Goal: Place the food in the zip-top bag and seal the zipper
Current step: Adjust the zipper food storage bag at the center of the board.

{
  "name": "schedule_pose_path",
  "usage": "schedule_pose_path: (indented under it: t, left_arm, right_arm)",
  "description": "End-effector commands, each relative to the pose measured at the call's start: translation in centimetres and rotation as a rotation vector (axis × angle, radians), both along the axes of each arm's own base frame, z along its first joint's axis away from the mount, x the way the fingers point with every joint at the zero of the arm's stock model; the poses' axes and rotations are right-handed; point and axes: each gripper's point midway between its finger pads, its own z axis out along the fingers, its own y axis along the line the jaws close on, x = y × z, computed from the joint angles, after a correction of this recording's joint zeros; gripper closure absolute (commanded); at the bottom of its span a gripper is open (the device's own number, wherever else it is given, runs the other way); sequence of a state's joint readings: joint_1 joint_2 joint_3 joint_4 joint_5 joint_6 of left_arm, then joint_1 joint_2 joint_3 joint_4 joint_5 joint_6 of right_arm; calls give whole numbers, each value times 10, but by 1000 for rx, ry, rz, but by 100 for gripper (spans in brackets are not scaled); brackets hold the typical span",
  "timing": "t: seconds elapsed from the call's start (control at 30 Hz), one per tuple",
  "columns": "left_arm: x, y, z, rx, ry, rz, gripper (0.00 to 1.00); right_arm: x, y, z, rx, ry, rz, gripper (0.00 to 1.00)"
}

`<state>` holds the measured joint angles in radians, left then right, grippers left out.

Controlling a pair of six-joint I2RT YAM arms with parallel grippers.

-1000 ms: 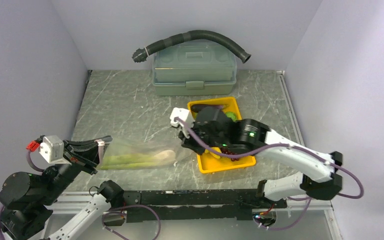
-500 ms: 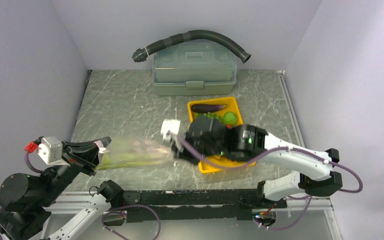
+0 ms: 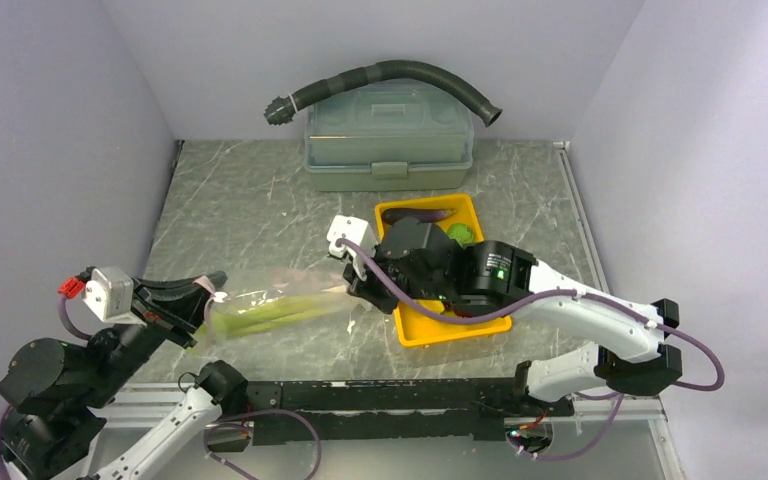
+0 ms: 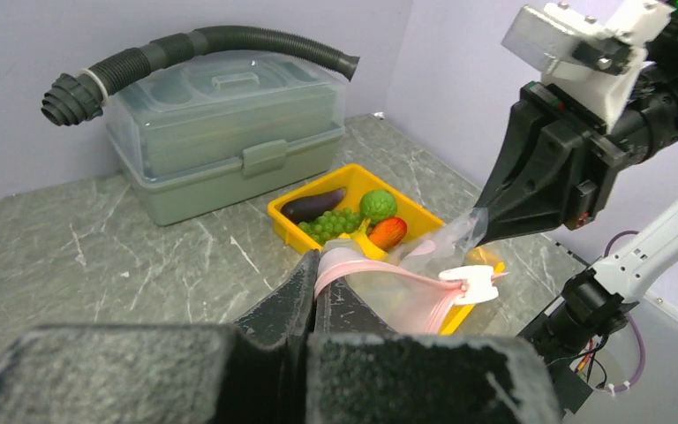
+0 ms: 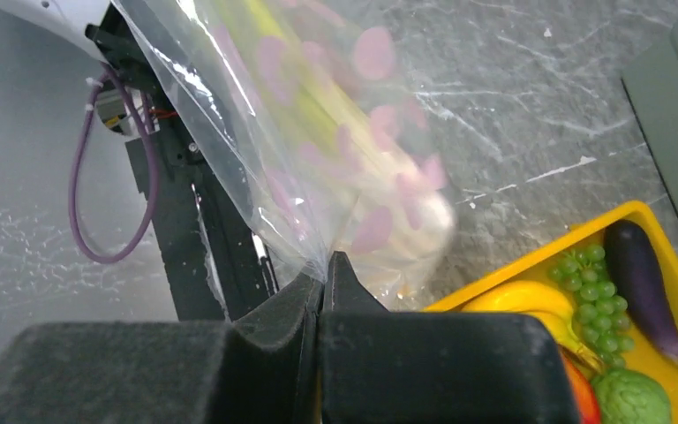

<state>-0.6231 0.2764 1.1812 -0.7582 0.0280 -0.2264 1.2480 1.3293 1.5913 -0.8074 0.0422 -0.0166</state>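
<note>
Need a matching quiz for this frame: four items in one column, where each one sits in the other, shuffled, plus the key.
Things
1. leek
2. eggplant
3. black hose
4. zipper strip

Places
A. resting on the lidded box
B. pinched in the left gripper
C. inside the clear bag
D. in the yellow tray

Pairs: 1-C, 2-D, 3-A, 4-B
</note>
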Motion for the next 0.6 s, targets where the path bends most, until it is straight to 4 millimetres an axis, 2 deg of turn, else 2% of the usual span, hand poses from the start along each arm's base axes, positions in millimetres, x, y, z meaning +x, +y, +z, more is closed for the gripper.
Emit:
schedule_pose_path:
  t: [0.0, 0.2, 0.47, 0.57]
  left_arm:
    - [1, 0, 21, -40, -60, 3, 100]
    - [4, -9, 21, -17, -43, -27, 100]
    - [8, -21, 20, 14, -2, -70, 100]
    - [11, -25, 18, 25, 23, -78, 100]
  right_arm:
    - [16, -8, 2, 13, -14, -49, 100]
    - [23, -11, 3, 44, -28, -70, 100]
    - [26, -7, -20, 45, 15, -68, 100]
    - [31, -3, -28, 51, 14, -76, 95]
